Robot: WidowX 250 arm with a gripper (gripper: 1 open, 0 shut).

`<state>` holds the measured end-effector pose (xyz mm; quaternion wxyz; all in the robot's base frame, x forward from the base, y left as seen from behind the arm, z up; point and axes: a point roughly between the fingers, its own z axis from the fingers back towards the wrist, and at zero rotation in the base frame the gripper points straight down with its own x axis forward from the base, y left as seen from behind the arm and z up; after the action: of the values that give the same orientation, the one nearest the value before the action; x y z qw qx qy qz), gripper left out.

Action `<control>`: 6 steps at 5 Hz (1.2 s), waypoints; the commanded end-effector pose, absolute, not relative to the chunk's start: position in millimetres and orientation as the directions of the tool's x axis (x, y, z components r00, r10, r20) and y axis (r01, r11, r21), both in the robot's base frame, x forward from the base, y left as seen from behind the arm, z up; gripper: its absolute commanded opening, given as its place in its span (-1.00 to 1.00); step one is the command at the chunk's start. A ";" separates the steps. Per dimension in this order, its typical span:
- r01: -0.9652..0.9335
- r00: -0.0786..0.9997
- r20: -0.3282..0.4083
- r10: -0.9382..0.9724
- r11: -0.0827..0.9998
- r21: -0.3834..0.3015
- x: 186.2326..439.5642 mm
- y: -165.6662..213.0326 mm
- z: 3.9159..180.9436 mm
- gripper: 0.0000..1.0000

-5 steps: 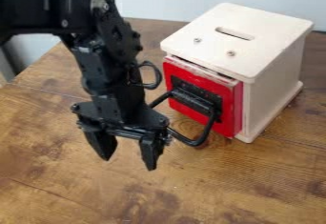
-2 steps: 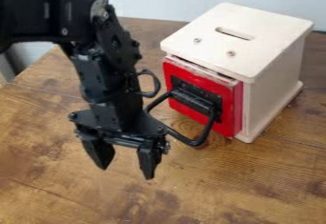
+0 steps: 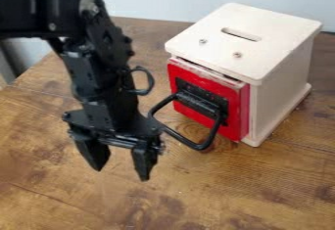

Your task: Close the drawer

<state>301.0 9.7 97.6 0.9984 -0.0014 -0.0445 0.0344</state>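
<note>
Wooden table [image 3: 262, 190], brown, plank grain. Cream-white box [image 3: 281, 63] with slotted top, standing at right. Red drawer [image 3: 207, 99] in the box's front face, black centre panel, black wire loop handle [image 3: 183, 126] projecting toward the left. Black robot arm at left; gripper [image 3: 116, 161] pointing down, fingers parted, holding nothing, just beside the handle, above the tabletop.

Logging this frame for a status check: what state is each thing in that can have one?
drawer: nearly shut, red front slightly proud of the box
wire handle: sticking out over the table, untouched
gripper: jaws open, empty, pointing down
cream-white box: upright
</note>
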 end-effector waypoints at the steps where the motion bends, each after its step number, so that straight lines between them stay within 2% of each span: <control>1: -0.083 0.976 0.201 0.082 0.997 -0.004 315.1 13.8 119.3 1.00; 3: -0.109 0.981 0.160 0.107 0.994 0.005 324.1 14.2 100.1 1.00; 4: -0.121 0.979 0.163 0.119 0.993 0.002 313.1 15.1 95.1 1.00; 5: -0.120 0.978 0.171 0.119 0.993 -0.002 301.9 16.3 101.6 1.00; 6: -0.105 0.982 0.156 0.104 0.994 0.000 303.5 9.1 105.5 1.00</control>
<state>294.5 10.5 84.9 0.9975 0.0035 -0.0408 0.0571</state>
